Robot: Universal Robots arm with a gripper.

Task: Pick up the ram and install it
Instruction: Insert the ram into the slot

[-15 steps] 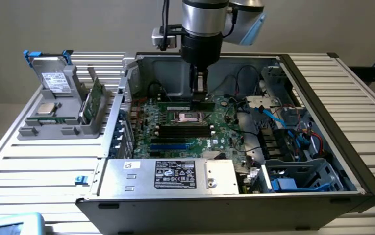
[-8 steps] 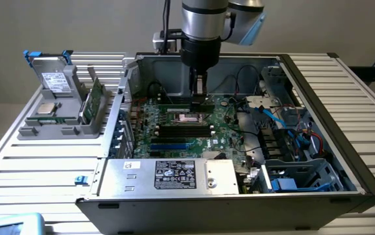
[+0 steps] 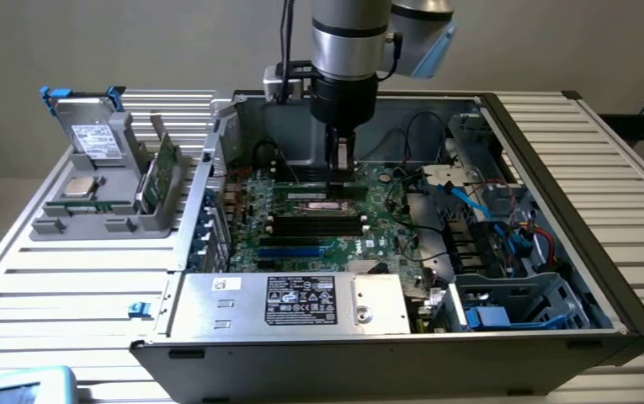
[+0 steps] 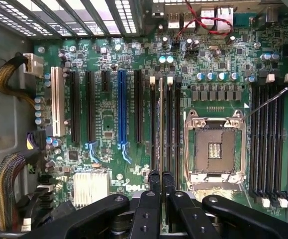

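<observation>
Claw point(image 4: 160, 175): clenched on the ram point(image 4: 160, 129), fingertips pinching the thin stick.
Ram: seen edge-on, long axis in line with the black memory slots point(image 4: 176, 129), just beside the processor socket point(image 4: 214, 149); seated or not, cannot tell.
Arm: wrist plumb, reaching down into the open case point(image 3: 389, 362) over the motherboard point(image 4: 109, 124), toward the case's far wall.
Near: power supply box point(image 3: 288, 303) along the case's near edge.
Far: grey holder point(image 3: 97, 223) outside the case's edge, at the exterior view's left, carrying a silver drive point(image 3: 97, 139).

End effector point(image 3: 344, 172) low over motherboard point(image 3: 299, 246)
</observation>
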